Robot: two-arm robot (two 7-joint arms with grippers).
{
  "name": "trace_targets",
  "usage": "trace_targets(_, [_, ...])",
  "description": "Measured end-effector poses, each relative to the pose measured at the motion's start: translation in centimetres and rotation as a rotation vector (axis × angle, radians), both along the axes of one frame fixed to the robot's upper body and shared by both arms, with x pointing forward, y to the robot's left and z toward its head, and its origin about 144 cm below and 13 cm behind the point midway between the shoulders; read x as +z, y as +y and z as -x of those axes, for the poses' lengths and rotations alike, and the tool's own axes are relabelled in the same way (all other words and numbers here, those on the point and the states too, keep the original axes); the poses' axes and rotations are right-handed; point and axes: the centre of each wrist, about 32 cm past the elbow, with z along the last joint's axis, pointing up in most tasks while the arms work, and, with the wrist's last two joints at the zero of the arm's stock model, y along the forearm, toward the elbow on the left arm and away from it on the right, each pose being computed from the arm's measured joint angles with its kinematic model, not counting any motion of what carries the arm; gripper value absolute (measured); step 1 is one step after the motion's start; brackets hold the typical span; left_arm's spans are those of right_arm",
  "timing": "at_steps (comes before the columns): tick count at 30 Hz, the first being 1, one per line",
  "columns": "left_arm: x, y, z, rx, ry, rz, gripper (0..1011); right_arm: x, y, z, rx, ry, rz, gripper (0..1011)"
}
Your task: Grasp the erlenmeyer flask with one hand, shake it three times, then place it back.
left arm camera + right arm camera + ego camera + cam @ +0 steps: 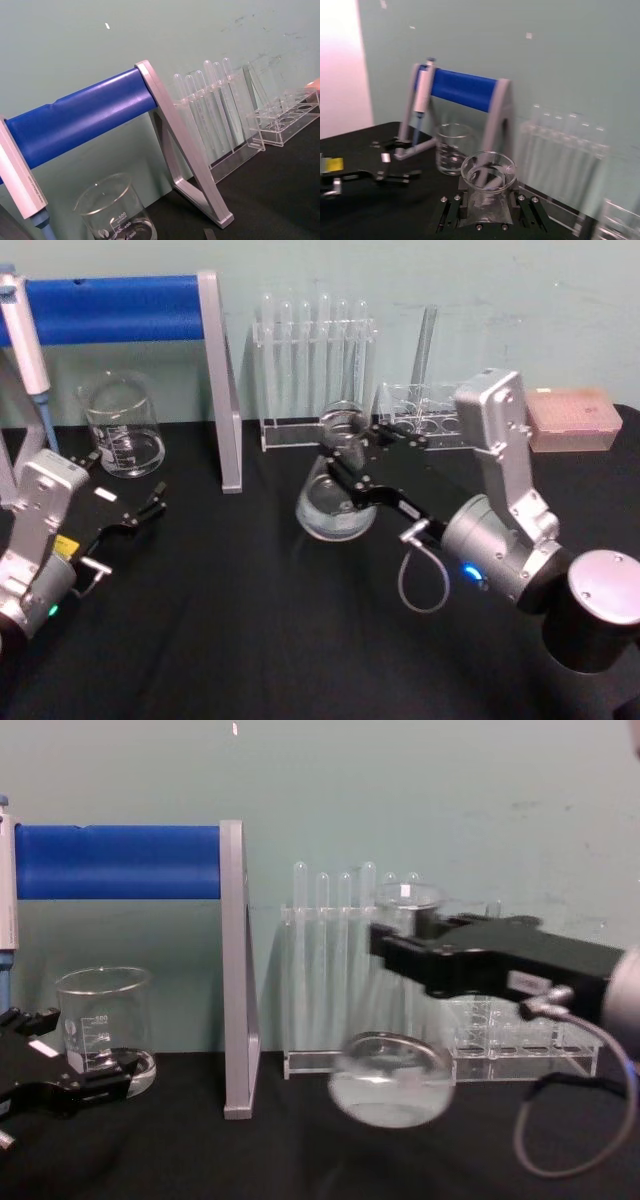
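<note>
While the left gripper (135,515) sits parked with its fingers spread at the left of the black tabletop (250,630), near the beaker (122,430), the right gripper (345,455) is clamped on the narrow neck of the erlenmeyer flask (330,510). The flask is clear glass with a flared rim and a wide round base. It hangs tilted in front of the test tube rack (315,350) (its base blurred in the chest view).

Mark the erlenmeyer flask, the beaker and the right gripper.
erlenmeyer flask (335,508), head view, on its wide glass base.
beaker (124,432), head view, on its graduated side wall.
right gripper (340,458), head view, between its fingertips at the flask's neck.
</note>
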Motion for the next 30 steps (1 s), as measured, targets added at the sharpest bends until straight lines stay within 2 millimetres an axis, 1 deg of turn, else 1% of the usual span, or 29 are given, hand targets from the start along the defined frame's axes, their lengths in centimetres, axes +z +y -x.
trace_targets(6, [0.0, 0.0, 0.0, 0.000, 0.000, 0.000, 1001, -0.1, 0.9, -0.4, 0.071, 0.001, -0.001, 448])
trace_targets(12, [0.0, 0.0, 0.0, 0.000, 0.000, 0.000, 1001, -0.1, 0.6, -0.5, 0.062, 0.000, -0.006, 448])
trace_targets(19, [0.0, 0.0, 0.0, 0.000, 0.000, 0.000, 1001, 0.1, -1.3, -0.1, -0.057, -0.010, -0.015, 448])
trace_targets(23, [0.0, 0.0, 0.0, 0.000, 0.000, 0.000, 1001, 0.2, -3.2, 0.5, -0.173, -0.015, -0.018, 448])
trace_targets(24, [0.0, 0.0, 0.0, 0.000, 0.000, 0.000, 1001, 0.2, -4.0, 0.9, -0.220, -0.015, -0.016, 448])
trace_targets(30, [0.0, 0.0, 0.0, 0.000, 0.000, 0.000, 1001, 0.2, -6.5, 2.3, -0.373, -0.015, -0.011, 448])
